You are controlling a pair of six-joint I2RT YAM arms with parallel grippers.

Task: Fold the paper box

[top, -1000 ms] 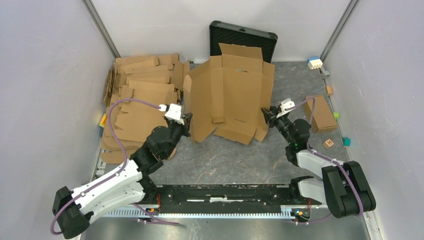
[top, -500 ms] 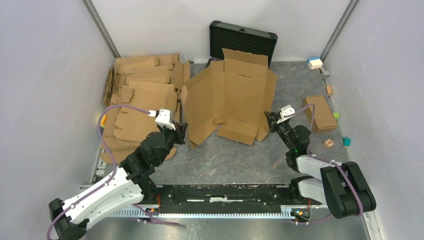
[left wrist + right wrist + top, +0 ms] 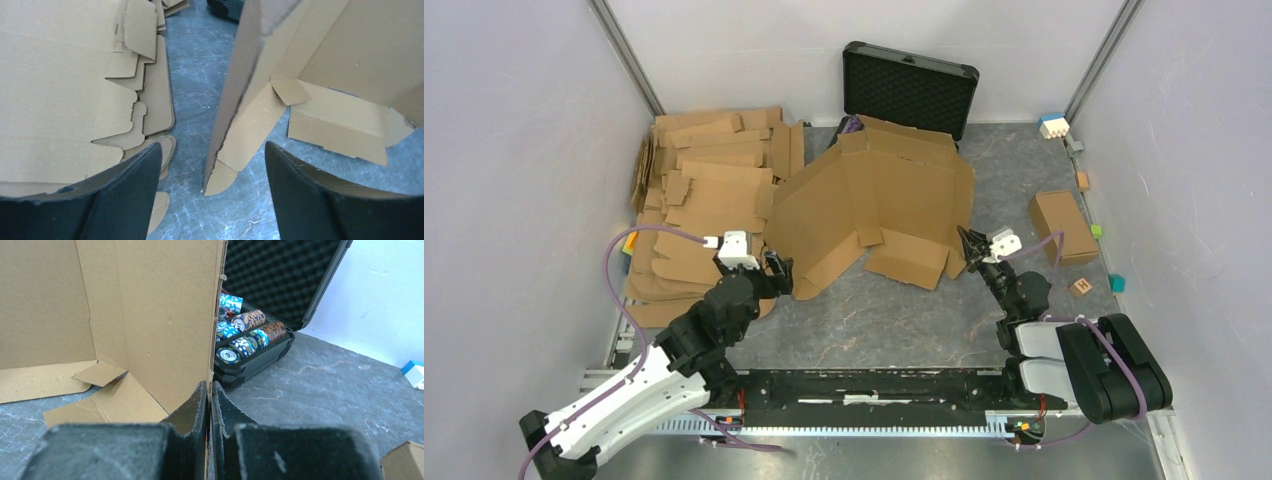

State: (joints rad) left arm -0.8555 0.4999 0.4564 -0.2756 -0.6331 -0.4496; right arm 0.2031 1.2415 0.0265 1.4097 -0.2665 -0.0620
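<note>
The paper box (image 3: pixel 874 195) is a large brown cardboard sheet with flaps, standing upright with its panels as walls in the middle of the table. My left gripper (image 3: pixel 778 274) is open at its near-left corner. In the left wrist view the sheet's left edge (image 3: pixel 235 100) stands between the spread fingers (image 3: pixel 135 185) without touching either. My right gripper (image 3: pixel 966 250) is shut on the sheet's right edge. In the right wrist view that edge (image 3: pixel 216 315) runs straight down into the closed gripper (image 3: pixel 209 390).
A pile of flat cardboard sheets (image 3: pixel 709 190) lies at the left, close beside my left arm. An open black case (image 3: pixel 909 85) holding poker chips (image 3: pixel 245 335) stands behind the sheet. A smaller brown box (image 3: pixel 1062 225) and small blocks (image 3: pixel 1081 287) sit at the right.
My left gripper has opened, let go of the sheet's left edge and drawn back toward me. The sheet still stands upright but has shifted a little. My right gripper has closed on the right edge.
</note>
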